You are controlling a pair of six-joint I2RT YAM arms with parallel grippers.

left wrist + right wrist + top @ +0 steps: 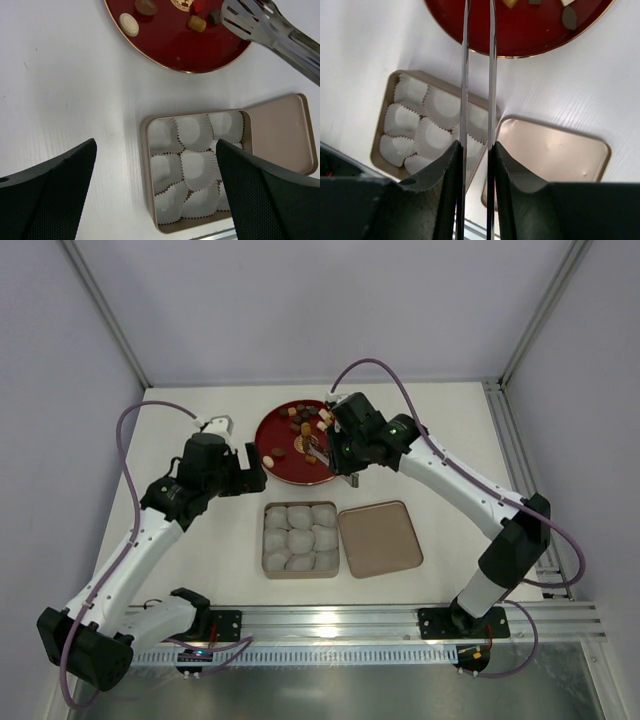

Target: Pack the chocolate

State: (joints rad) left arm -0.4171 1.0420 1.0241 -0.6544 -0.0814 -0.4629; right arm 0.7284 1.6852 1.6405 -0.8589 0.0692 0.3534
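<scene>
The chocolate, several small brown, tan, cream and reddish pieces, lies on a red plate at the back middle. The left wrist view shows a cream round piece and a tan one on the plate. My right gripper is shut on thin metal tongs, whose tips hover over the plate's right side with nothing visible between them. My left gripper is open and empty, above the bare table just left of the plate, near the tan box of white paper cups.
The box's tan lid lies flat just right of the box. An aluminium rail runs along the near table edge. Frame posts and walls close the back and sides. Purple cables loop off both arms.
</scene>
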